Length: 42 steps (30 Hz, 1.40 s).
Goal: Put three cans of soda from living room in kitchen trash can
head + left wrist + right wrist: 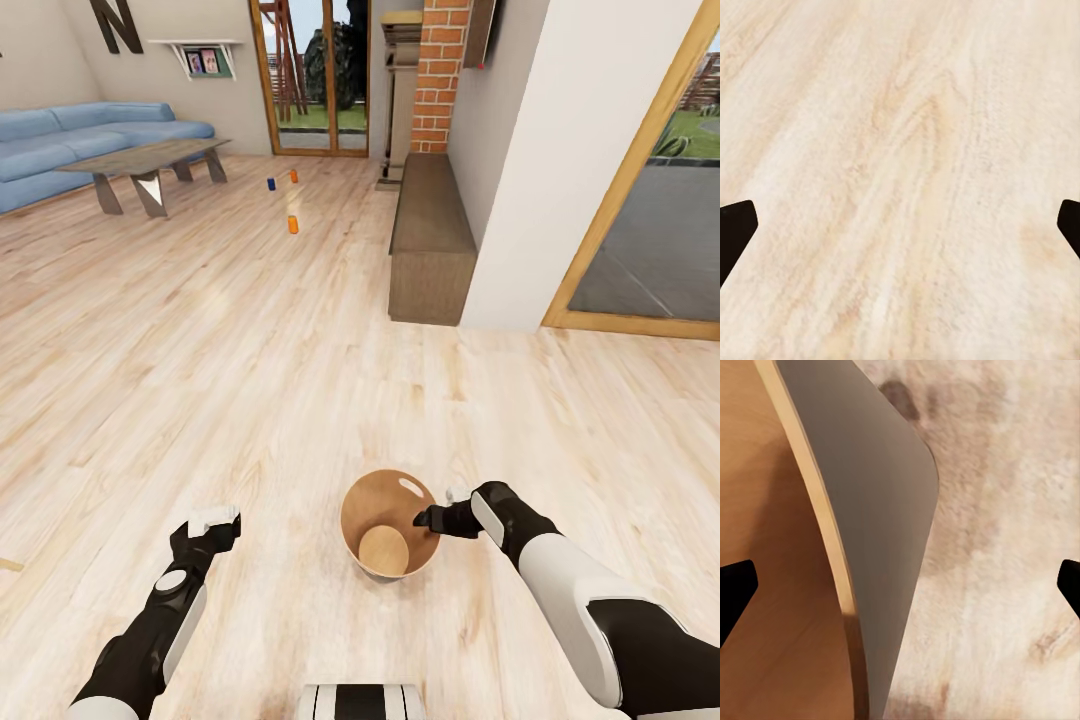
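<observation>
Three cans of soda stand far off on the living room floor: a blue one point(270, 184), an orange one point(293, 176) and a nearer orange one point(292, 225). The tan trash can point(390, 525) stands upright and empty on the planks just in front of me. My right gripper point(432, 518) is at its right rim. In the right wrist view the can's wall point(862, 532) runs between the two wide-apart fingertips point(735, 585), which are not touching it. My left gripper point(213, 520) hovers open over bare floor point(900, 180), to the left of the trash can.
A low grey table point(150, 160) and a blue sofa point(60, 140) stand at the far left. A long bench point(430, 240) lines the white wall point(540, 160) beside the brick column point(440, 70). Wood-framed glass doors point(310, 70) stand at the back and another point(650, 200) at the right.
</observation>
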Available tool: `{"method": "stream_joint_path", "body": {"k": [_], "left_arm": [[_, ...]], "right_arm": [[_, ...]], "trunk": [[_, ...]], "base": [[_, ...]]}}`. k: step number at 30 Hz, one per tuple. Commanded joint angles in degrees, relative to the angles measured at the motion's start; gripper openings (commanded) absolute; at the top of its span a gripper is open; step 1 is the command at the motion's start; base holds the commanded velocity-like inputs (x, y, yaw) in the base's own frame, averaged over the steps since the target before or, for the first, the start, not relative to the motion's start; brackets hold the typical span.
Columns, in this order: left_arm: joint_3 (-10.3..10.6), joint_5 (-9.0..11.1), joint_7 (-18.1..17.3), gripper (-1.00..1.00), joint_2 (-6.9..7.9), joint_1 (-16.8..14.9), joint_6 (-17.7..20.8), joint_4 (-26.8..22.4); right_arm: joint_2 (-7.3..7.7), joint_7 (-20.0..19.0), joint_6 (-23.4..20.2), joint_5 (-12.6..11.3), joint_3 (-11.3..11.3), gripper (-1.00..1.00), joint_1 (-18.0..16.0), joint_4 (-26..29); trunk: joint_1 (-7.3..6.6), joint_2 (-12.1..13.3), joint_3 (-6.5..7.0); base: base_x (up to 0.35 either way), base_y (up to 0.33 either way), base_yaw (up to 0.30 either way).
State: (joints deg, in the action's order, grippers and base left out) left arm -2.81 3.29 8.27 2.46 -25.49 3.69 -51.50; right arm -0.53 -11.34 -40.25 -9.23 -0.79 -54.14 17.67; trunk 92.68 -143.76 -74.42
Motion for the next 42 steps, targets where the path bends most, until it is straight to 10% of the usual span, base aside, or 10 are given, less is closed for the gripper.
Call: {"method": "stream_joint_path", "body": {"k": [1,17,18,42], "left_arm": [[0.0,0.01,0.0,1.0,0.0,0.0,0.0,0.0],[0.0,0.0,0.16,1.0,0.0,0.0,0.03,-0.19],[0.0,-0.01,0.18,1.0,0.0,0.0,0.04,-0.24],[-0.02,0.04,0.38,1.0,0.0,-0.01,0.58,-0.44]], "right_arm": [[0.0,0.0,0.0,0.0,0.0,1.0,0.0,0.0],[-0.05,-0.31,0.02,-0.02,-0.09,1.0,0.0,-0.06],[-0.04,-0.35,0.02,-0.03,-0.09,-1.0,0.0,-0.07],[-0.25,-0.68,0.0,-0.04,-0.1,-1.0,0.0,-0.09]], "trunk": [[0.0,0.0,0.0],[0.0,0.0,0.0],[0.0,0.0,0.0],[-0.26,0.13,2.22]], "base": [[0.0,0.0,0.0],[0.0,0.0,0.0],[0.0,0.0,0.0],[0.0,0.0,0.0]]}}
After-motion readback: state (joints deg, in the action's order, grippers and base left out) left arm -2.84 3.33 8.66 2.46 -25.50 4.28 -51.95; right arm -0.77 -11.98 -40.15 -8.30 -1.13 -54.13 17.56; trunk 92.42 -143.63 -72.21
